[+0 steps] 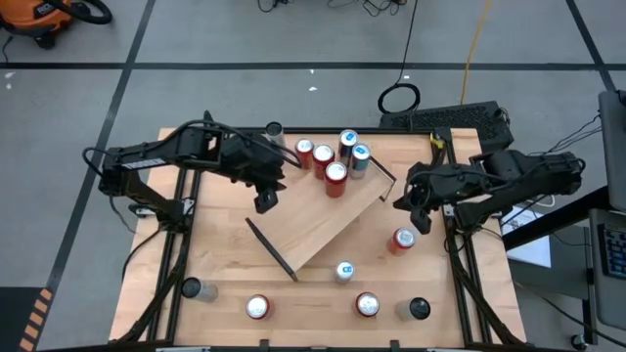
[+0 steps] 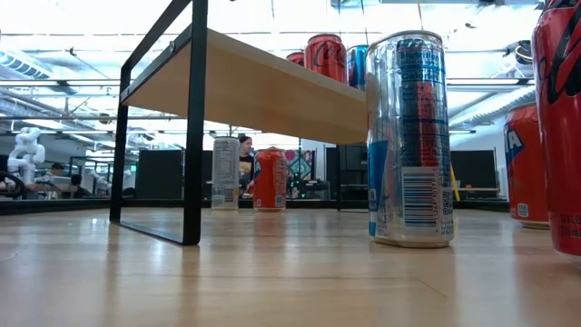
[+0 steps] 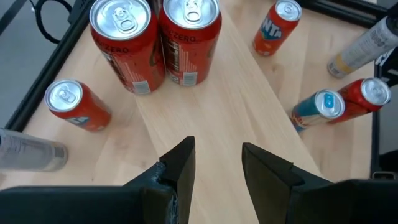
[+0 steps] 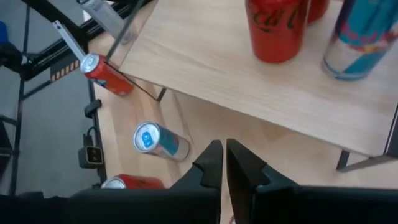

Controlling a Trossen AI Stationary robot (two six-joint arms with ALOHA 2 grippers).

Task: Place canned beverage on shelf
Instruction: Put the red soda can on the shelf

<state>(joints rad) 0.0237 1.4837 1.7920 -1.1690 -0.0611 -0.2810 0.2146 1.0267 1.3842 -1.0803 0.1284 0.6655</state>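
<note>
silver can (image 2: 408, 136) on table | shelf (image 1: 328, 220): four cans | left claw (image 3: 217, 163) apart, empty | right claw (image 4: 222, 163) together

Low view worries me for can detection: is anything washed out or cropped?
Low view: ceiling lights glare white behind the shelf; the red can at the right edge is cropped; the silver can looms large. High view: even light, faint shadows.

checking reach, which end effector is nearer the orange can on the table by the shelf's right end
Right. The right end effector sits just beside the orange can; the left end effector is across the shelf, far from it.
</note>
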